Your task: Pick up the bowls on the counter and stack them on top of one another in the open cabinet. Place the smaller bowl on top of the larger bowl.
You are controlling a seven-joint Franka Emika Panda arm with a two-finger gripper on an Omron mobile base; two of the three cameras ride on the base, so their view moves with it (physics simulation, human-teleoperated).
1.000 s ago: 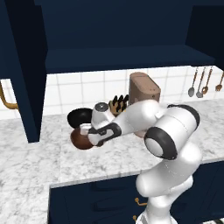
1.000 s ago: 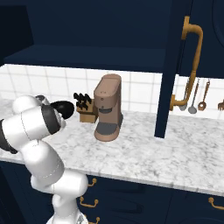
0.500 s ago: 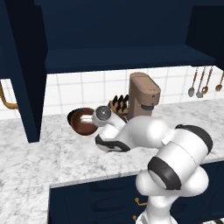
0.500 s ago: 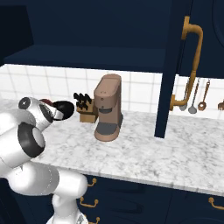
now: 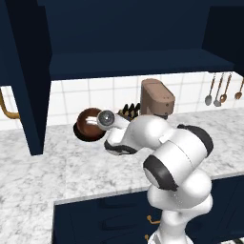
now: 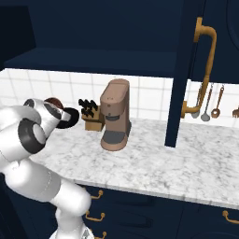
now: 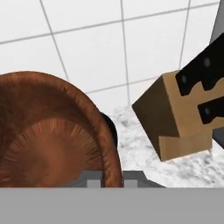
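The gripper (image 7: 111, 183) pinches one reddish-brown bowl (image 7: 52, 131) by its rim, above one black bowl (image 5: 83, 135) near the counter's (image 5: 57, 171) back edge.

Glossy reddish-brown bowl (image 5: 88, 121) tilted on its side above black bowl (image 5: 80, 132).

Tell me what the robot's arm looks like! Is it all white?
Mostly. The arm is made of fat, rounded, glossy white segments, like stacked balloons, joined by dark grey-black bands at the joints. Near the wrist sits a round grey cap. The gripper ends in two small grey finger tips. No cables or markings show.
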